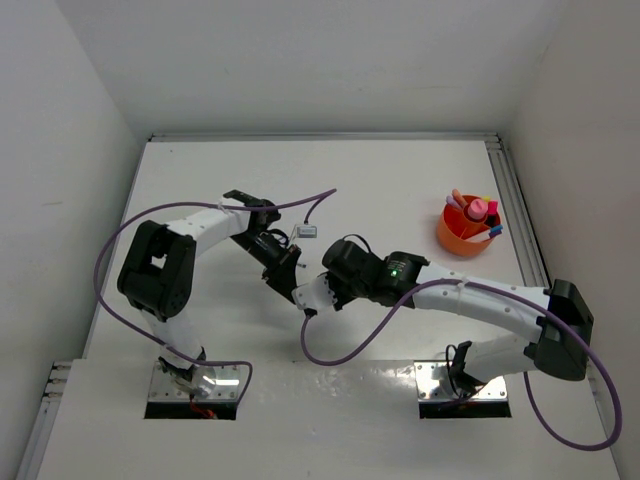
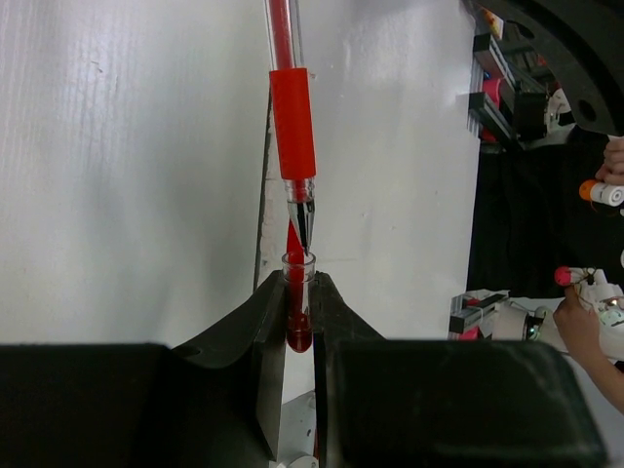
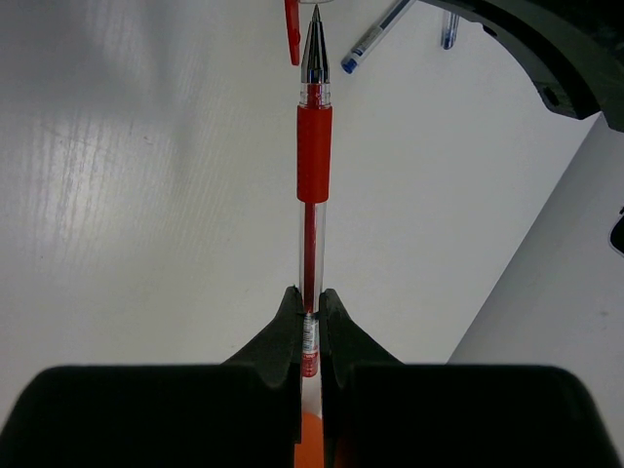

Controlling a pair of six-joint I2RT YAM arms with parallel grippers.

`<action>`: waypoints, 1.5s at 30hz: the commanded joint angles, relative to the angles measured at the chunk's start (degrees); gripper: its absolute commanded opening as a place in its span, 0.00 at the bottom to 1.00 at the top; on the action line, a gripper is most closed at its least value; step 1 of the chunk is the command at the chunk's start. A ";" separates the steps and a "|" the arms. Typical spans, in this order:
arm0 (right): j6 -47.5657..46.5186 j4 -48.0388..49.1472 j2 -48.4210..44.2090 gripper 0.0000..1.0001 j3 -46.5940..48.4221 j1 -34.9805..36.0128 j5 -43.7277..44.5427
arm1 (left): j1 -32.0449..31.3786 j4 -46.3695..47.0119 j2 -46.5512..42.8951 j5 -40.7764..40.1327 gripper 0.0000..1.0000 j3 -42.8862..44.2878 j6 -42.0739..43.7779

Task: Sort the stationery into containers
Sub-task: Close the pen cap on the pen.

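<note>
- Left gripper [image 2: 299, 292]: jaws clamped on a clear pen cap [image 2: 297, 302] with a red end, its mouth facing the right arm. It is sited mid-table, left of centre.
- Red pen [image 3: 314, 146]: held between the 2 arms above the table [image 1: 400, 180]. Its metal tip is just at the cap mouth, judged not yet seated. A slight offset between tip and cap is seen from the left wrist.
- Right gripper [image 3: 310, 297]: jaws closed on the rear end of the pen barrel, just right of the left gripper.
- 2 blue pens [image 3: 375, 37]: seen lying on the table beyond the pen tip, judged unsorted.
- Orange bowl [image 1: 455, 242]: placed at the far right, well apart from both grippers, with several markers already stood in it.
- Step judged in hand: capping of the red pen before sorting.
- Next move, as judged: the tip is to be lined up with the cap mouth and pushed straight in. The cap is then to be released and the pen carried right to the bowl.
</note>
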 commanded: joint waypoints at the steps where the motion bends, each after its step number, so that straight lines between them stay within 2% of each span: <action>1: -0.57 1.59 -1.58 0.00 -0.69 0.45 0.68 | -0.36 -1.19 0.06 1.84 0.00 1.03 2.52; 30: -2.33 1.76 1.41 0.00 0.89 3.79 1.21 | -1.94 -1.19 1.03 1.31 0.00 1.74 2.52; 45: -0.22 -0.34 3.43 0.00 5.63 6.34 -1.16 | -2.21 -0.05 2.17 2.63 0.00 2.00 1.46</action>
